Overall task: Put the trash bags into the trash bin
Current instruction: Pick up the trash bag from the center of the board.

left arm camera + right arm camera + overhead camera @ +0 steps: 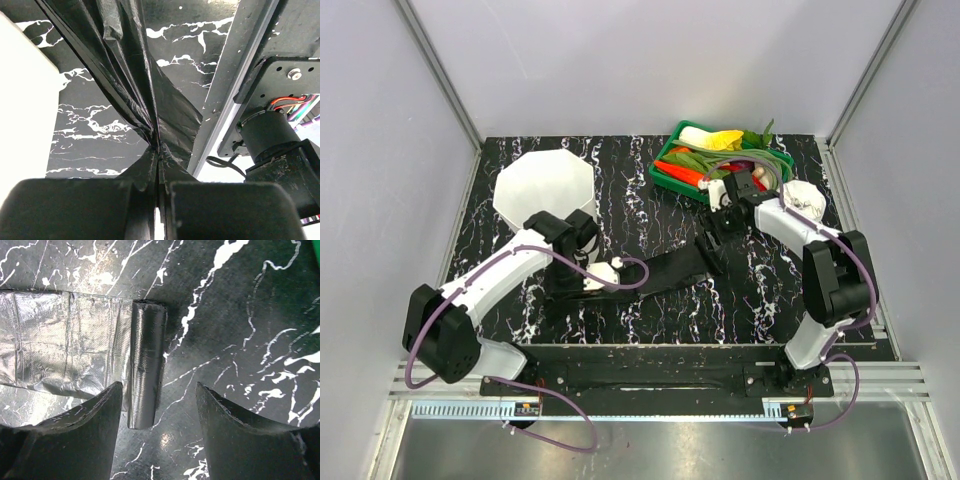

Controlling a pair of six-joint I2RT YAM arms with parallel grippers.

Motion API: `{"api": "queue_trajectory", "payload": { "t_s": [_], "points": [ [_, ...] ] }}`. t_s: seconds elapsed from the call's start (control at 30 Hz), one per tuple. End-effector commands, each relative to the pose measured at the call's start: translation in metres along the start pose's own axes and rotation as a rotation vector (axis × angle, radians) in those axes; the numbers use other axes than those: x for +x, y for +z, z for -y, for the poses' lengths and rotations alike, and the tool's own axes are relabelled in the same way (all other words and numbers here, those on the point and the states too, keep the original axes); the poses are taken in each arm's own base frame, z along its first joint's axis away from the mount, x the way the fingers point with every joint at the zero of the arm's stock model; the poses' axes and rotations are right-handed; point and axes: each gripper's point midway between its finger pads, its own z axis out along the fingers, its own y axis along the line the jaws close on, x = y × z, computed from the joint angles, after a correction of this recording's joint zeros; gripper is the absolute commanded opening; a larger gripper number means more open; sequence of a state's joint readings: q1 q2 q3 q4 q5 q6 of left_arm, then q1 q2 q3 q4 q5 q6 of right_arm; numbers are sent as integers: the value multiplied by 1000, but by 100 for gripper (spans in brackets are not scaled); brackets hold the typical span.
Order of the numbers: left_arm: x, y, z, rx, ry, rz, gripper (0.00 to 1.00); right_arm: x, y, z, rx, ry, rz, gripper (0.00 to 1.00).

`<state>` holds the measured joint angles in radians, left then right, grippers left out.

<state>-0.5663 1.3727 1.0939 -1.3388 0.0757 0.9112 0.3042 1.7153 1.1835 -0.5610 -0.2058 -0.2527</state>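
My left gripper (pixel 159 187) is clamped tight on a gathered pleat of the glossy black plastic-film trash bags (pixel 142 95). The film fans out from my closed jaws and runs away across the black, white-veined marble-pattern table (pixel 240 315).

My right gripper (pixel 159 390) hangs with its jaws wide apart and holds nothing. It sits just over the other end of the bags, a short tight roll lying flat on the table between my fingers (pixel 85 420). A flattened, creased strip is unrolled from it to one side.

In the overhead view the black strip lies stretched along the table between my two arms. The tall translucent white plastic trash bin (pixel 545 185), many-sided and faceted, stands at the back left, just beyond my left wrist. The shallow green plastic tray (pixel 665 178) of vegetables sits at the back right, near my right wrist.

I judge this as the gathering step: one end is secured, the other is not yet picked up, and nothing is in the bin. Next I should lower the right jaws around the roll and close across its narrow width. Then I should let go with my left gripper and regrip the film nearer my right one, gathering it on the table. The film is slippery and slack, so a trailing middle could drag or catch on the rim.
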Motion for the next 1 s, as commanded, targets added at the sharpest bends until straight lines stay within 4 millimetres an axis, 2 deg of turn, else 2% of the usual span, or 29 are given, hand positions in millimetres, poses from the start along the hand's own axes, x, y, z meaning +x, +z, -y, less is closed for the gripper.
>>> {"api": "queue_trajectory", "payload": {
  "t_s": [0.0,0.2,0.43,0.57,0.73,0.8,0.87,0.97],
  "points": [
    [-12,-6,5,30,-1,43,0,-11,12,-17,-45,-18,24,66],
    [-21,-9,4,33,6,68,0,3,32,-13,-13,-37,-31,63],
    [-46,-22,-3,4,24,156,0,16,36,-9,7,-42,-65,37],
    [-73,-32,-16,-42,22,230,1,24,28,-3,36,-34,-81,22],
    [-106,-40,-54,-136,-37,282,3,17,2,-4,31,-9,-48,15],
    [-110,-37,-65,-148,-61,264,11,16,-7,-6,32,5,-38,13],
    [-110,-33,-71,-157,-72,245,14,16,-14,-6,36,5,-30,13],
    [-103,-25,-69,-153,-74,209,32,16,-24,-3,52,7,-10,12]
  ]
}}
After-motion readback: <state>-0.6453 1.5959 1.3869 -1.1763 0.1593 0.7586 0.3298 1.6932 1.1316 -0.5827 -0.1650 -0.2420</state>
